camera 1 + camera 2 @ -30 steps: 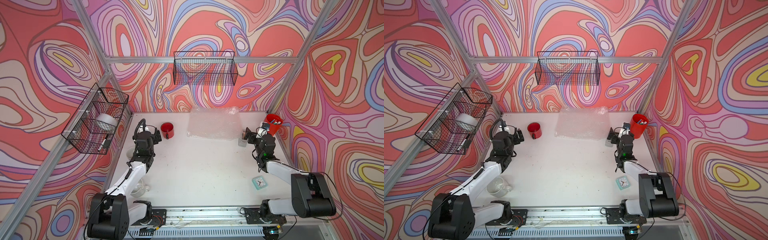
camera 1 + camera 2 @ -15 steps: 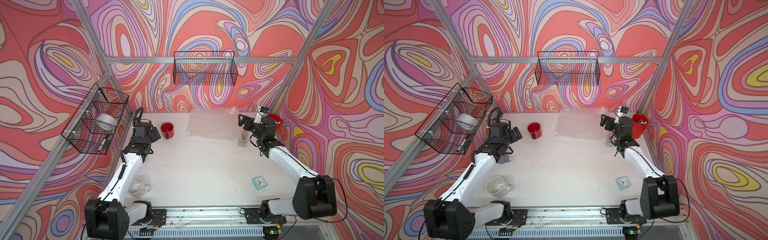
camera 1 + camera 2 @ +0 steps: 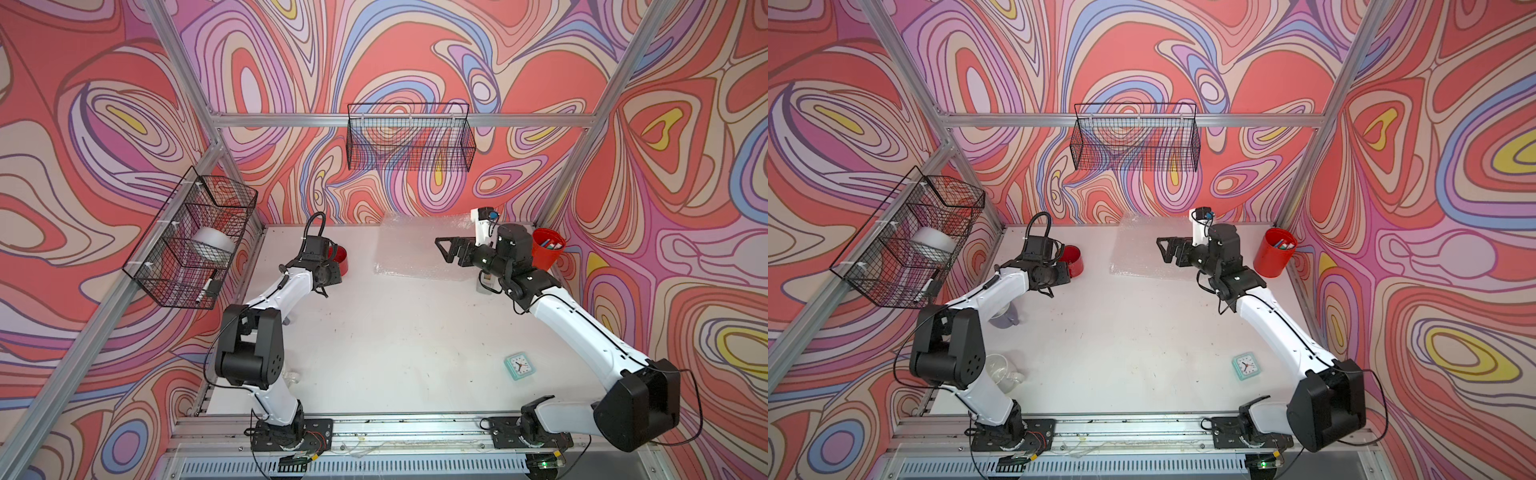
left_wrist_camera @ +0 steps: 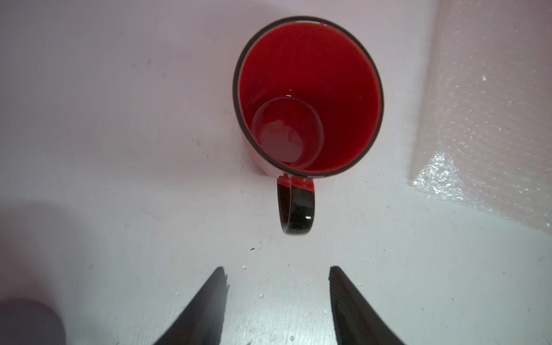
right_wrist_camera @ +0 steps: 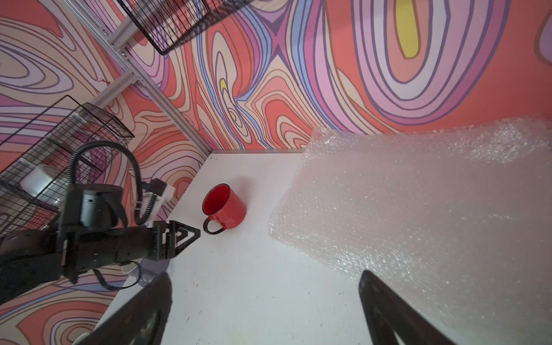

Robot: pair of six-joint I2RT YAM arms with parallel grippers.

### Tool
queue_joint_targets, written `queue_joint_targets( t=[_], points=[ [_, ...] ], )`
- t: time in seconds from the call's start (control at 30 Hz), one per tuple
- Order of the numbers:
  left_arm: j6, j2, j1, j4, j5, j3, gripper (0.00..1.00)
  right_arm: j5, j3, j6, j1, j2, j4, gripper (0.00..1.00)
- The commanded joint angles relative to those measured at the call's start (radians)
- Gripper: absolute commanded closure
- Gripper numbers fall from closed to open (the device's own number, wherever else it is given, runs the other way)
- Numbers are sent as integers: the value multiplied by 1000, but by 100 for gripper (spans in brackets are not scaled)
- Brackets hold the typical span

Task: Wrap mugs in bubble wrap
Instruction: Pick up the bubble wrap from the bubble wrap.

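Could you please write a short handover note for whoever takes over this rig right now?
Left gripper: open, empty, just short of the handle of the red mug.
Right gripper: open, empty, raised near the edge of the bubble wrap.
Red mug stands upright beside the flat wrap; glass mug and what looks like a lavender-grey mug sit by the left arm.
Done: nothing wrapped. Left: all three mugs.

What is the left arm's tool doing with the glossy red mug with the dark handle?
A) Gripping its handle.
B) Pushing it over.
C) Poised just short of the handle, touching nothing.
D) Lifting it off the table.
C: in the left wrist view the left tool is open, with bare white table between it and the dark handle of the upright glossy red mug.
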Motion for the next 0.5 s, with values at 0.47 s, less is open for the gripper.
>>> queue_joint_targets(
  t=[0.47],
  points=[
    [62,134,7,-38,-22,130,53,413,260,-37,-2,279,-438,22]
  ],
)
